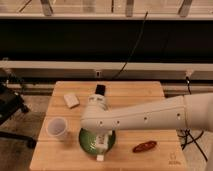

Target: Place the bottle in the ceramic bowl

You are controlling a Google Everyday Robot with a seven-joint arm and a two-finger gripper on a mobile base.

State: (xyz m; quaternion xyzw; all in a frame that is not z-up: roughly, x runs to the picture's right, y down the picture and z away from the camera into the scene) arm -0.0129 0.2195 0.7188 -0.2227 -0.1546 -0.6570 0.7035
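The dark-green ceramic bowl (89, 141) sits at the front middle of the wooden table. My white arm reaches in from the right, and its wrist covers the bowl's back half. My gripper (103, 140) hangs under the wrist, over the bowl. It is opening slightly around the pale whitish bottle (104, 145). The bottle points down, and its white squarish cap (100, 158) is at the bowl's front rim. Most of the gripper is hidden by the wrist.
A whitish translucent cup (57, 128) stands left of the bowl. A pale rectangular block (71, 101) lies at the back left. A small black object (100, 90) lies at the back middle. A reddish-brown object (145, 146) lies right of the bowl. The wooden table (150, 105) ends close in front.
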